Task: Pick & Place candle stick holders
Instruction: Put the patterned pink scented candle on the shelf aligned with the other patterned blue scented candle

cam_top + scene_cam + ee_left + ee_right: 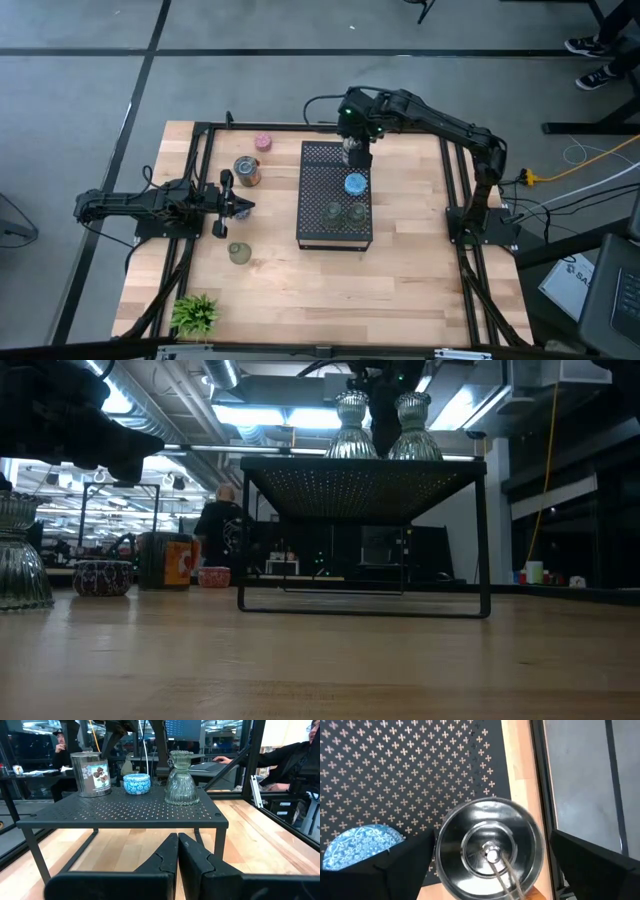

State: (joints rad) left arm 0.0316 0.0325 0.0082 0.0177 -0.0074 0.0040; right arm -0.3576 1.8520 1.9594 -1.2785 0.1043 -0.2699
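While four holders stood on the black tray (pixel 318 200), the spread right tool (pixel 354 156) straddled the silver tin (pixel 489 847) at twelve o'clock; the left tool (pixel 178 851) was pressed together, and four holders waited on the tabletop (pixel 400 280) at nine o'clock

On the black perforated rectangular tray (pixel 335 225) stand two clear ribbed glass holders (pixel 343 212), one blue patterned round cup (pixel 355 184) and one shiny silver metal tin (pixel 91 774). On the wood: one pink cup (pixel 263 142), one silver tin, one patterned cup, one olive-green glass holder.
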